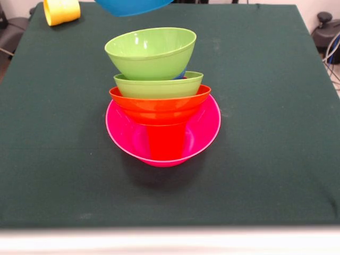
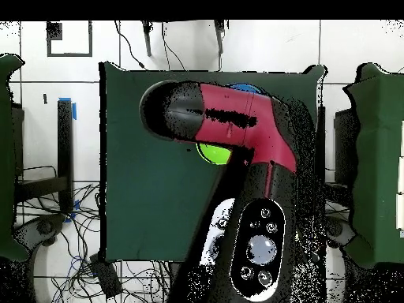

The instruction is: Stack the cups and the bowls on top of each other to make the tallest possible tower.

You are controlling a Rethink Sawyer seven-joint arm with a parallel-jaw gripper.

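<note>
The tower stands mid-table in the front view. Its base is the wide pink bowl [image 1: 204, 130], with a red cup [image 1: 166, 142] standing in it. An orange bowl [image 1: 159, 108] sits over the cup, then a lime green bowl [image 1: 158, 86]. A second lime green bowl [image 1: 150, 53] sits on top, tilted, and also shows in the overhead view [image 2: 211, 153]. A sliver of dark blue [image 1: 181, 75] shows between the two green bowls. A light blue bowl [image 1: 133, 6] hangs above the table at the top edge, and a sliver of it shows in the overhead view [image 2: 245, 89]. The gripper is hidden in both views.
A yellow cup [image 1: 61, 11] lies on its side at the far left corner of the dark green table [image 1: 276, 159]. The red and black arm [image 2: 252, 130] reaches over the table and covers most of it in the overhead view.
</note>
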